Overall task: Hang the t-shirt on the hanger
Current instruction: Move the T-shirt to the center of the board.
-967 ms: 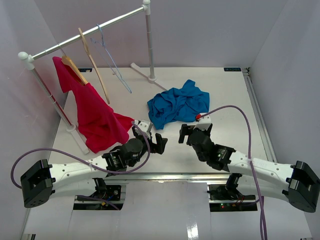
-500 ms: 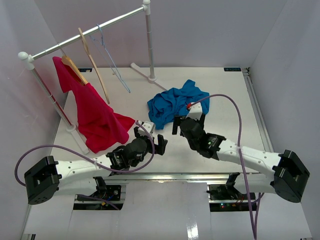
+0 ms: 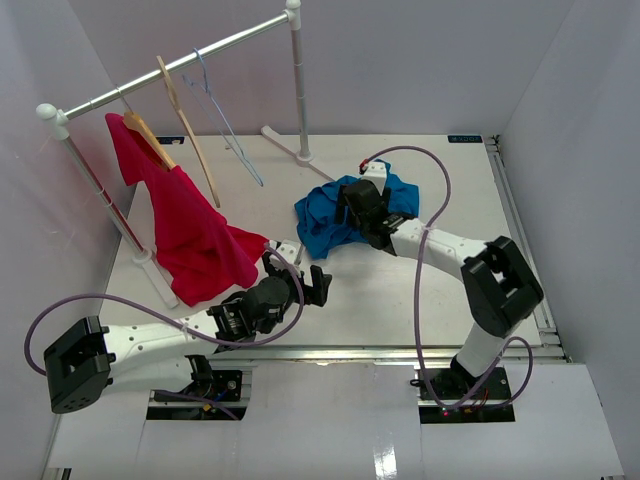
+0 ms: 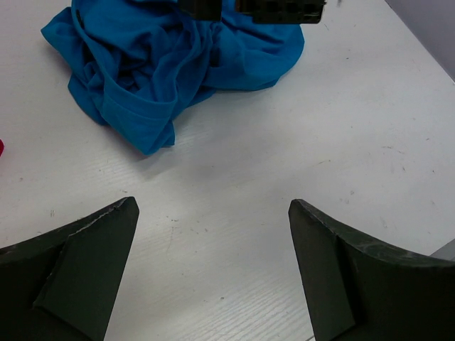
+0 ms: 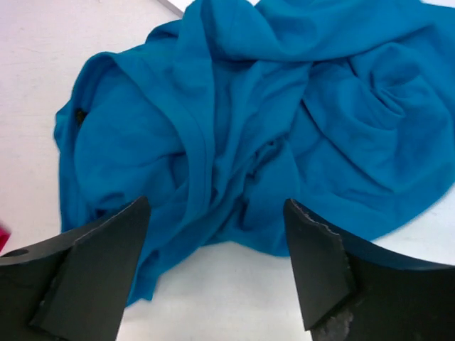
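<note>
**Now the right arm is over the blue shirt**

Well, that was quick. A second ago the right gripper point(image 3: 362, 205) hung back near the front edge of the worktop point(image 3: 460, 190). It has since swung forward and sits right above the crumpled t-shirt point(image 3: 322, 222), which lies in a heap toward the far edge, a little right of the middle. In the wrist view its jaws straddle the folds, spread wide, with nothing pinched between them yet.

The left gripper point(image 3: 298, 272) has barely budged. It is parked near the front edge, jaws fully apart and holding nothing, with bare worktop between it and the blue heap.

The hanger point(image 3: 187, 128) hangs from the rail point(image 3: 170, 72) at the far left corner, between the red shirt point(image 3: 190, 230) and the wire hanger point(image 3: 225, 125), well apart from the t-shirt.

So the task is at its opening step: the grab is set up, not made. Next, I'd say, it wants a clean pinch at the collar or a shoulder rather than a fistful of folds.
</note>
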### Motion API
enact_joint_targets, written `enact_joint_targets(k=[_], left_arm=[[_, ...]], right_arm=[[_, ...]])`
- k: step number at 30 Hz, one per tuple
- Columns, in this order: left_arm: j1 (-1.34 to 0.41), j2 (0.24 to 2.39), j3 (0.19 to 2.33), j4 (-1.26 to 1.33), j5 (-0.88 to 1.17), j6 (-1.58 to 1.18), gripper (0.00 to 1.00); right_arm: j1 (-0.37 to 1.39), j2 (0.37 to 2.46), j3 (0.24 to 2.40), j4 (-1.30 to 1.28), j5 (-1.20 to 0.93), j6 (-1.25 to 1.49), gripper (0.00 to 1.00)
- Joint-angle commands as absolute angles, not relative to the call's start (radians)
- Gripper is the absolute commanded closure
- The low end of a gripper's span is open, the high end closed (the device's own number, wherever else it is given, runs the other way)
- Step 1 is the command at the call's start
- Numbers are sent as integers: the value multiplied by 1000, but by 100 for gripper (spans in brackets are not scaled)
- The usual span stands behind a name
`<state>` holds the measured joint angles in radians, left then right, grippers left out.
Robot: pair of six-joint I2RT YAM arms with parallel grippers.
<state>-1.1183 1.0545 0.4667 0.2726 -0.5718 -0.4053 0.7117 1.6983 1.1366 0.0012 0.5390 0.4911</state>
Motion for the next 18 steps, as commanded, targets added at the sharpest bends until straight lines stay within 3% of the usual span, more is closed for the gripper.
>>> enact_joint_targets(k=[1, 4, 8, 12, 18], left_arm=[[-1118, 1032, 468, 290, -598, -408, 2], [-1118, 1042, 473, 288, -594, -406, 3], [-1118, 1048, 476, 291, -600, -404, 2], [-1118, 1056, 474, 308, -589, -396, 3], [-1118, 1089, 495, 295, -589, -395, 5]], right_arm=[[700, 1806, 1259, 20, 473, 491, 22], [699, 1893, 1331, -25, 508, 498, 31], [701, 1919, 1324, -58, 601, 495, 57], [701, 1856, 1284, -59, 697, 442, 74], [716, 1634, 1114, -95, 744, 440, 87]])
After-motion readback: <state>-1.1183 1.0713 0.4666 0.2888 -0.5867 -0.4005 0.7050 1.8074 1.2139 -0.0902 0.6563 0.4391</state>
